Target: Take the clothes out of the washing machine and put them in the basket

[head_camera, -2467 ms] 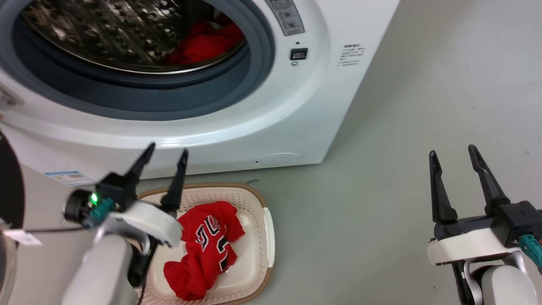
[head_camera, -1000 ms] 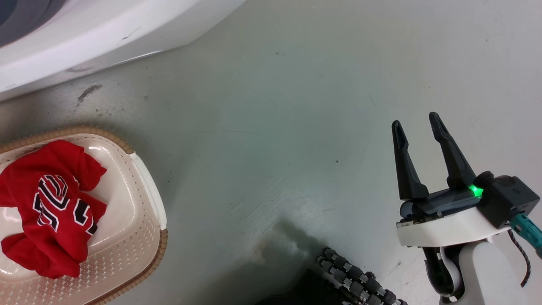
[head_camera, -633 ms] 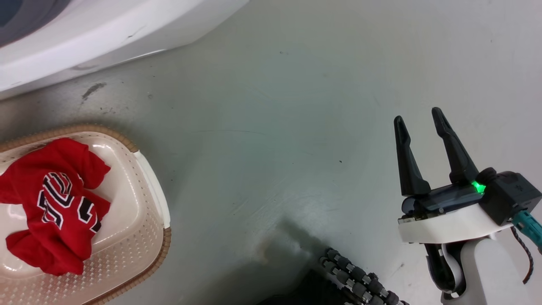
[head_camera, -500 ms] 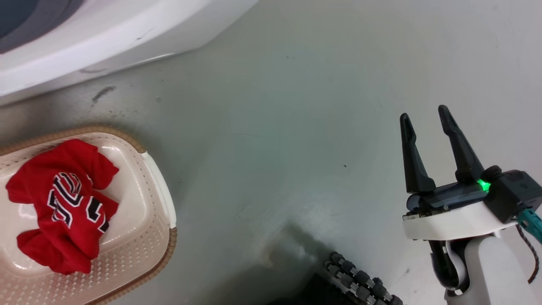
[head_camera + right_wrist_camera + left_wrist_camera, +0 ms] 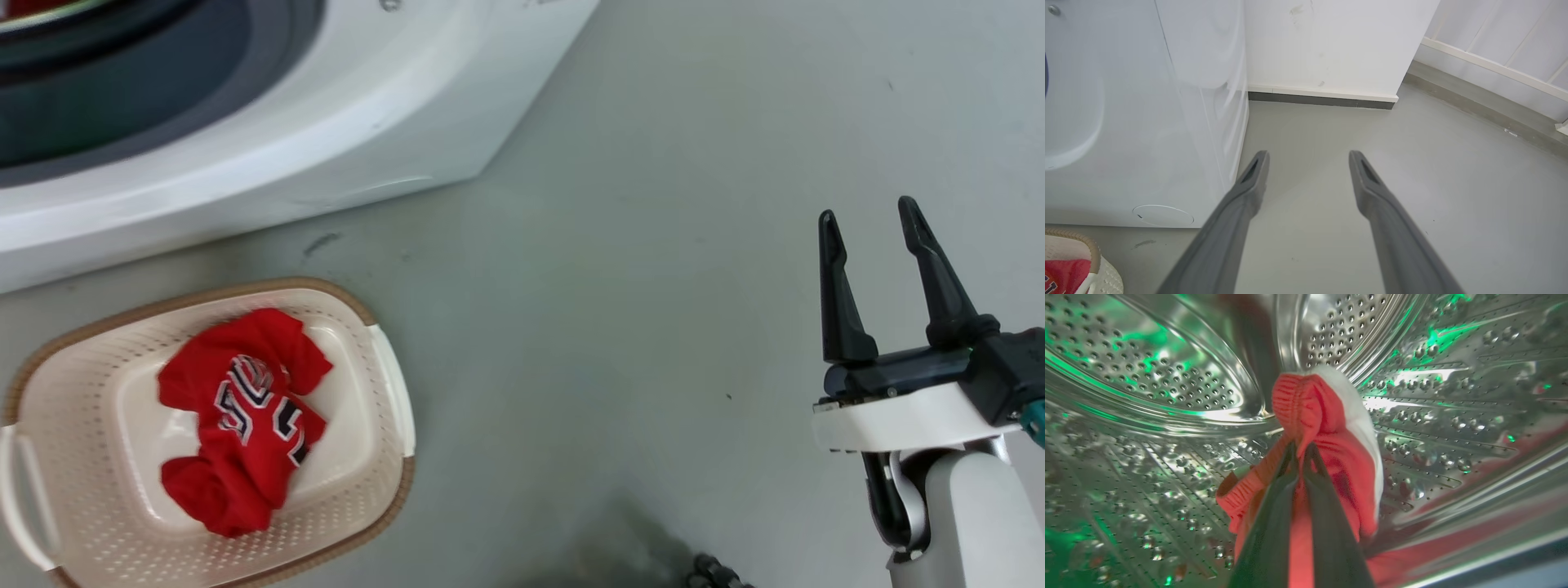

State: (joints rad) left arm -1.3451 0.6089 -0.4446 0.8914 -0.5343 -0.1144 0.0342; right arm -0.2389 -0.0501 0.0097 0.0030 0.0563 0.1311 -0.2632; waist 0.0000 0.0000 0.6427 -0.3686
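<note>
left pincer [image 5: 1300, 448]: inside the drum [image 5: 1167, 379], fingers clenched on a fold of the striped garment [image 5: 1331, 416]. Red fabric with a white band bunches up past the fingertips. A ribbed red cuff hangs just left of the fingers, and more red runs down between them to the bottom edge. Perforated steel all round, with green light glinting off it. So that garment is in the washing machine, in the grip. Can't tell how much of it rests on the steel.

head view, left to right: basket [image 5: 351, 490] sits on the floor [image 5: 612, 286] at lower left, just in front of the washing machine [image 5: 367, 122] and apart from it. jersey [image 5: 245, 433] lies crumpled in the middle of the basket, lettering up. The grey gasket [image 5: 269, 57] takes the upper left corner, with a sliver of red at the very top edge inside it.

right pincer [image 5: 869, 211]: lower right, well apart from both basket and washing machine. Fingers are spread and released, tips pointing up the view over the floor.

right wrist view: the washing machine's white side panel is on the left. The basket rim and a bit of the jersey show in the bottom left corner. Ahead is a white wall [image 5: 1331, 41] with dark skirting [image 5: 1323, 100], and grey floor lies between the two fingers.
</note>
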